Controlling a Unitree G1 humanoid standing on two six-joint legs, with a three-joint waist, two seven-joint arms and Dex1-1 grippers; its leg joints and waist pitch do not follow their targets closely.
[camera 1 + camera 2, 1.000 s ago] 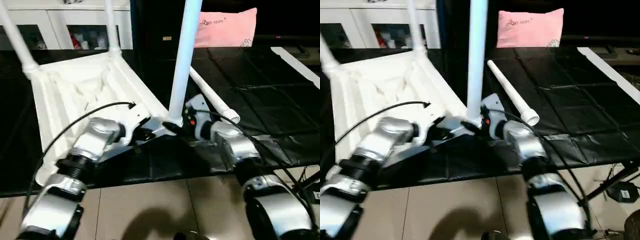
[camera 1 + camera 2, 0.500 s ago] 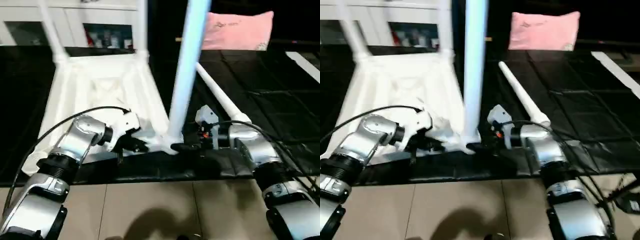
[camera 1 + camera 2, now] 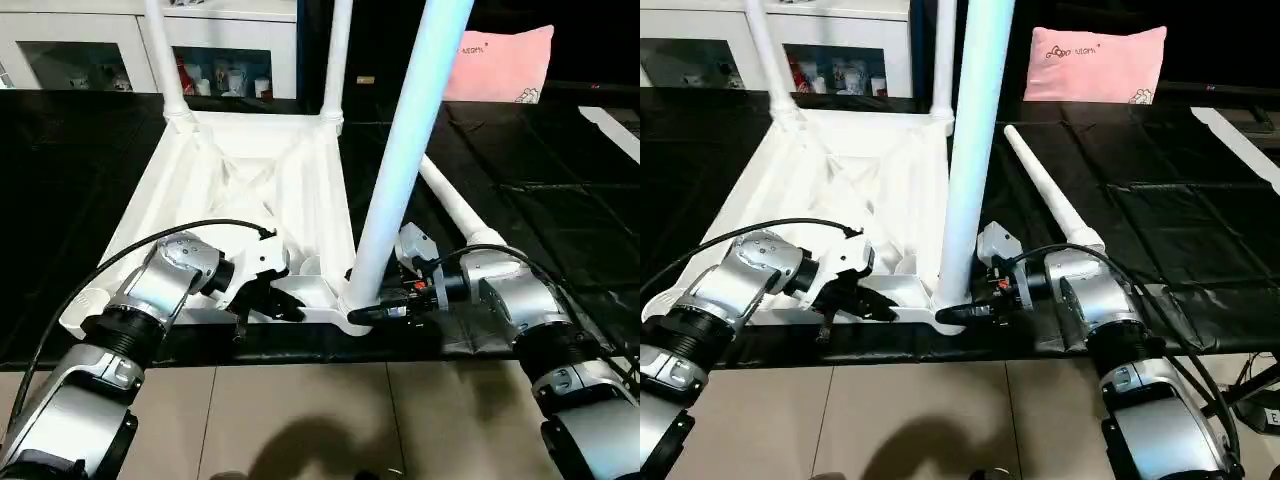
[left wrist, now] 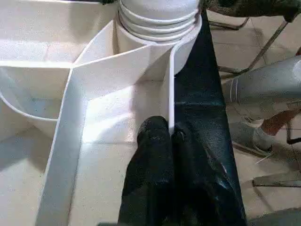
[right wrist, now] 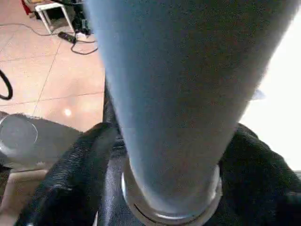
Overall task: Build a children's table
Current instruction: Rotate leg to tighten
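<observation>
Silver jointed forearms, black cables, seemingly textured black gripper fingers

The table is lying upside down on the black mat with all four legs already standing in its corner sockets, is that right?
Not quite. The table is upside down on the black mat, but three legs stand in its sockets; the fourth leg lies loose on the mat beside it, and the near left socket is empty. The left eye view shows this.
</observation>
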